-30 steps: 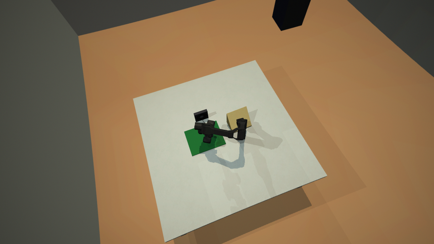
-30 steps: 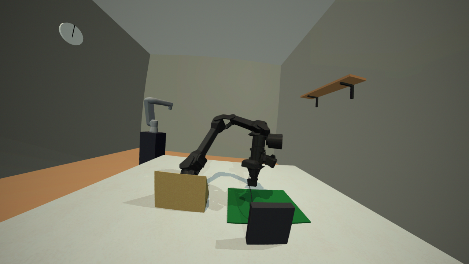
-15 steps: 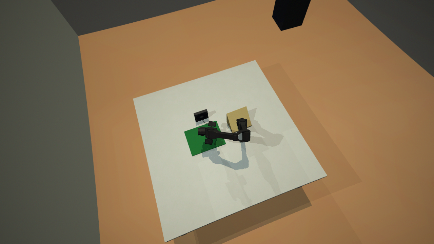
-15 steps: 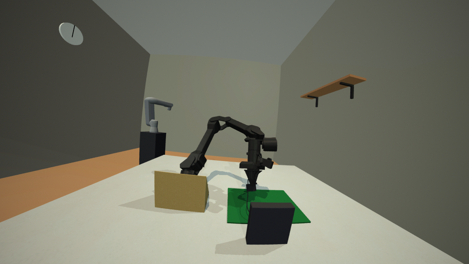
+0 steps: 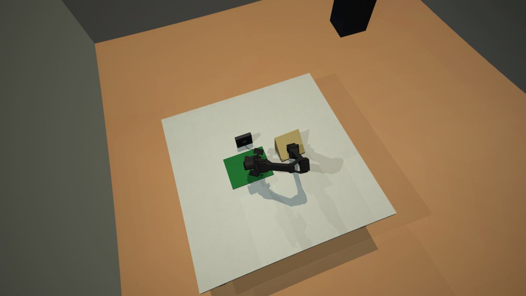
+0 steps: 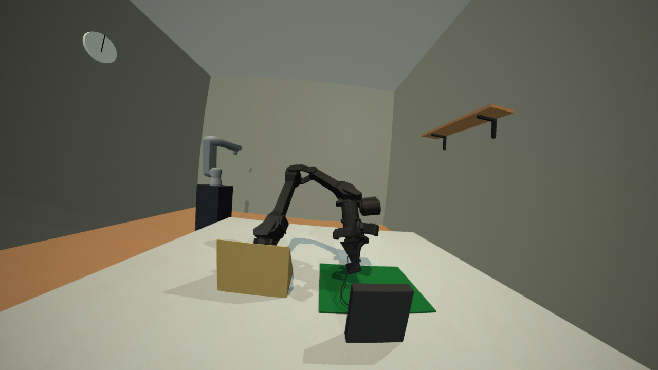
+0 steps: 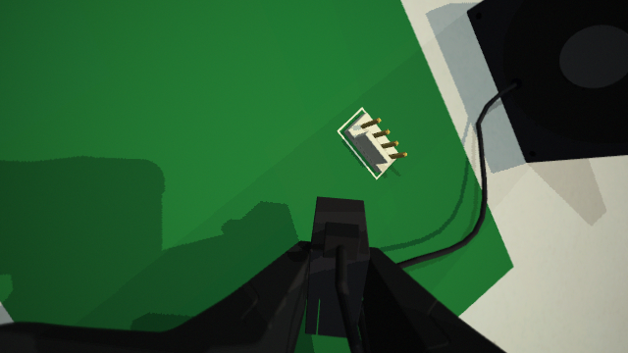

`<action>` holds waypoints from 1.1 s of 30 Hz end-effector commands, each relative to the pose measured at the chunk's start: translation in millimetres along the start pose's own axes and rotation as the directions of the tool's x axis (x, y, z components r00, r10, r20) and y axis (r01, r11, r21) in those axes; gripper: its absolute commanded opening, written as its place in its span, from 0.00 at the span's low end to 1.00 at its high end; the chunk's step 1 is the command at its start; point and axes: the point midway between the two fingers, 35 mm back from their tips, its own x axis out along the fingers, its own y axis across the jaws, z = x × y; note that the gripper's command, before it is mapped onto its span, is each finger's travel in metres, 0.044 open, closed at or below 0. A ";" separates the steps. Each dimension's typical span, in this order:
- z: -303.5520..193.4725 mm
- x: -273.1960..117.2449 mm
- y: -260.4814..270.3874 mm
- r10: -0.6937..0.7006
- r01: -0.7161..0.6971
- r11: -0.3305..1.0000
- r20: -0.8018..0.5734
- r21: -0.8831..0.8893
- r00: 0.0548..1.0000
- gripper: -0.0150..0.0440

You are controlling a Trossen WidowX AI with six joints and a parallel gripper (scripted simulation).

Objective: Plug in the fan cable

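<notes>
One plug (image 7: 340, 230) sits clamped between the gripper's (image 5: 253, 169) (image 6: 353, 269) (image 7: 339, 260) fingers.

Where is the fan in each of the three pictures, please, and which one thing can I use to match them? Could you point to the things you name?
Top: the fan (image 5: 240, 142) is just above centre, beyond the board's upper edge.
Exterior: the fan (image 6: 378, 316) stands lower right, in front of the board.
Wrist: the fan (image 7: 549, 118) is at the upper right, cut off by the frame.
Shared landmark: the green board (image 5: 235, 172) (image 6: 332, 294) (image 7: 221, 98).
</notes>
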 end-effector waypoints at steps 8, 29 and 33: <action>-0.2 3.4 0.7 -0.054 0.051 0.998 0.164 0.022 0.985 0.25; -1.9 -0.8 7.1 -0.064 0.022 0.995 0.476 0.094 0.877 0.25; -2.8 -3.1 8.5 -0.056 -0.003 0.994 0.531 0.108 0.846 0.25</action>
